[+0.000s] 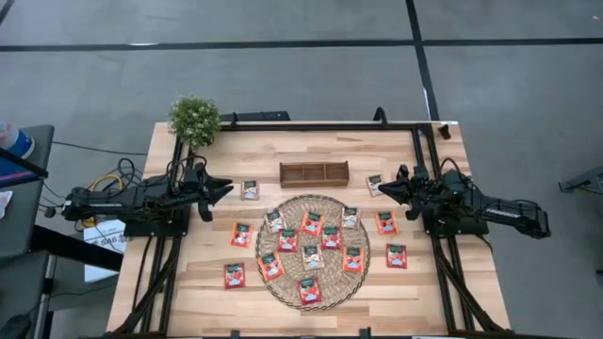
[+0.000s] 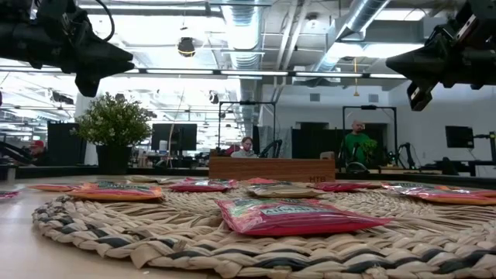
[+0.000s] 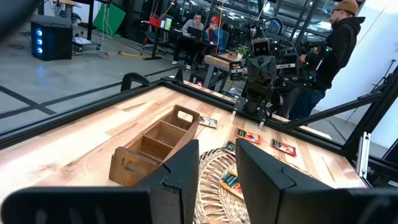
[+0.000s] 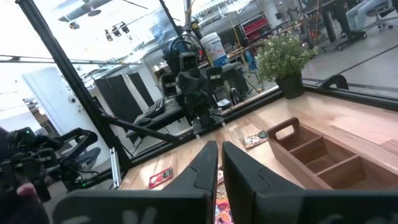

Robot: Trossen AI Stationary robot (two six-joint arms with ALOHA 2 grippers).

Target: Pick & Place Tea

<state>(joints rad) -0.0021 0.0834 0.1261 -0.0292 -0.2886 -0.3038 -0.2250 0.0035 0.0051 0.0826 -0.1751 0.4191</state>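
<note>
Tea sachets (image 1: 312,223) flat, variously turned

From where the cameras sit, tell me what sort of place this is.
Most likely a robotics lab in an open industrial office. Exposed ceiling ducts run overhead, people work at desks with monitors behind the table, and the wooden table carries a two-arm rig over tea sachets on a woven mat.
</note>
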